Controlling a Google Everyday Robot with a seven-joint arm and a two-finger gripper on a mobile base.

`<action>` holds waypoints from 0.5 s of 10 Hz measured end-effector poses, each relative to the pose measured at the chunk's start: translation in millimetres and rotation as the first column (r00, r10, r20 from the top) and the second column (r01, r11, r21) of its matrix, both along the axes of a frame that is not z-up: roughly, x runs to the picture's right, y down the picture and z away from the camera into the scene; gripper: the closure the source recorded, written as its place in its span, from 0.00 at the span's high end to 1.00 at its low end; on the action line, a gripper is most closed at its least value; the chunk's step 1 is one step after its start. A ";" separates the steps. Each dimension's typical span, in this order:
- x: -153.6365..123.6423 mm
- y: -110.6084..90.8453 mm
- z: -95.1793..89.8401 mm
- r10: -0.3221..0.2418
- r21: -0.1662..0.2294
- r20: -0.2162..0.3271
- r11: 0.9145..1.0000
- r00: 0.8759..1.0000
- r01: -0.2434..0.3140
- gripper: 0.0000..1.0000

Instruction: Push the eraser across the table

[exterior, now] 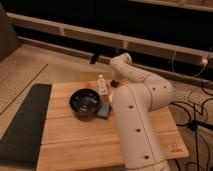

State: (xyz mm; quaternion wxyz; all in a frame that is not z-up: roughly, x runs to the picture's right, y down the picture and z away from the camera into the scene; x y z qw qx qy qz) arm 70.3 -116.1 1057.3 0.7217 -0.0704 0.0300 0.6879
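Observation:
The bamboo-plank table (75, 135) stands in the middle of the camera view. A flat blue-grey eraser (104, 108) lies on it, right beside a black bowl (85, 102) and against my white arm (140, 100). The arm bends over the table's right side, and its wrist points toward the far edge. My gripper (115, 83) shows only as a small dark part under the wrist. It is just right of a small white bottle (102, 84), behind and above the eraser, and mostly hidden by the arm.
A dark grey mat (22, 122) lies along the table's left side. Cables (192, 107) run over the floor on the right. A low wall with a ledge (75, 32) stands behind the table.

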 end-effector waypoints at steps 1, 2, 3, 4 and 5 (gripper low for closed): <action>-11.9 -19.9 -5.4 -0.029 0.069 0.030 0.997 0.999 0.026 0.00; -33.9 -57.1 -21.6 -0.091 0.201 0.078 0.977 0.993 0.074 0.00; -49.3 -74.8 -33.7 -0.142 0.280 0.104 0.954 0.984 0.108 0.00; -74.9 -97.1 -57.1 -0.222 0.387 0.140 0.909 0.965 0.153 0.00; -93.9 -107.1 -74.6 -0.281 0.457 0.165 0.871 0.945 0.180 0.01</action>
